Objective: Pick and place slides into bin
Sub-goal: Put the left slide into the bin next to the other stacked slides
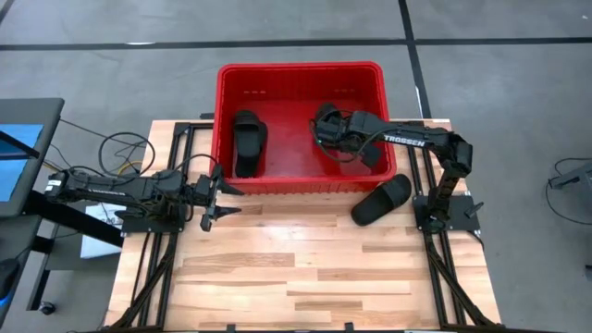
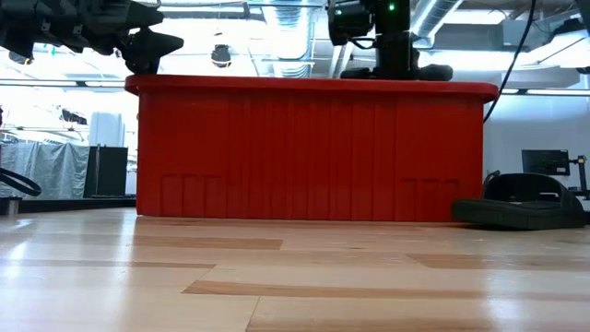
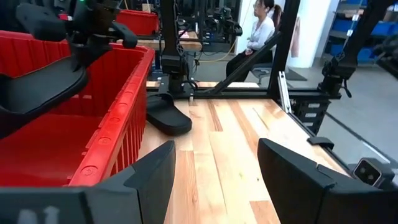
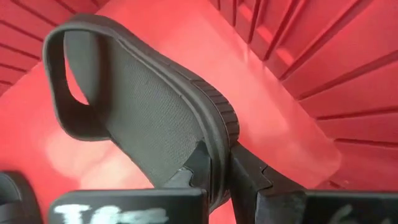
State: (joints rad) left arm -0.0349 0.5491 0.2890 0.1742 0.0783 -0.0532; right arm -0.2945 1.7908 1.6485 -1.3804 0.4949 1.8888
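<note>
A sandal point(image 4: 143, 106) is pinched at its sole edge by the right gripper point(image 4: 217, 165) over the bin point(image 1: 301, 70), upper centre of the frame, and could slip from so thin a hold, while the left gripper point(image 1: 215, 194) is held spread at left.

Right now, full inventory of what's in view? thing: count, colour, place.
bin: one, bright red, far middle of the table.
slide in the bin: one, black, lying on the bin floor, left part.
held slide: one, black, clamped at its edge over the bin's right part.
slide on the table: one, black, on the wood just outside the bin's near right corner.
table: one, light wood planks, on a grey floor.
person: one, seated in the room beyond the table, seen in the left wrist view.
left gripper: one, dark, open, above the table by the bin's near left corner.
right gripper: one, dark, shut on the held slide, over the bin.
</note>
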